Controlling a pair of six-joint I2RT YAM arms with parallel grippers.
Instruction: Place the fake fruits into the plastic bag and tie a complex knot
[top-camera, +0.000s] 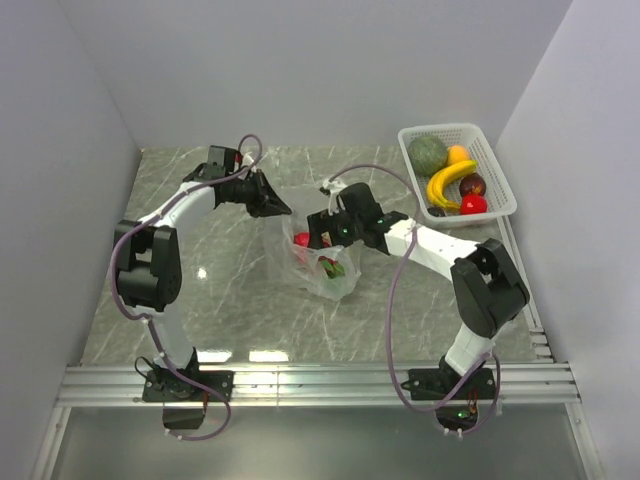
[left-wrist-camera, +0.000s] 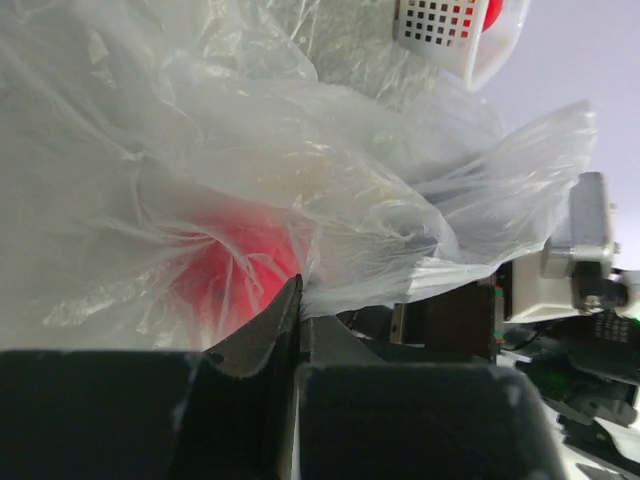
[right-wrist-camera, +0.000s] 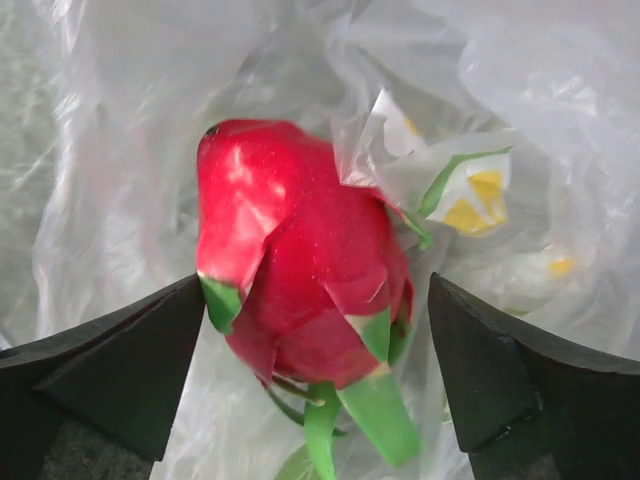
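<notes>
Lengthwise between splayed right fingers (right-wrist-camera: 110, 370), magenta-red fruit (right-wrist-camera: 300, 290), green tips toward camera; left fingers (left-wrist-camera: 262, 335) clenched on bag (left-wrist-camera: 300, 150).

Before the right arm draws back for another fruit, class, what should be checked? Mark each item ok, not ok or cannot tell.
1. The left gripper is shut on the edge of the plastic bag: ok.
2. The right gripper has its jaws wide apart: ok.
3. The magenta-red fruit is fully released: cannot tell; its left edge may touch the gripper.
4. That fruit lies inside the bag, with film around it: ok.
5. All fruits are bagged: not ok; the green melon, the banana and others sit in the basket.
</notes>
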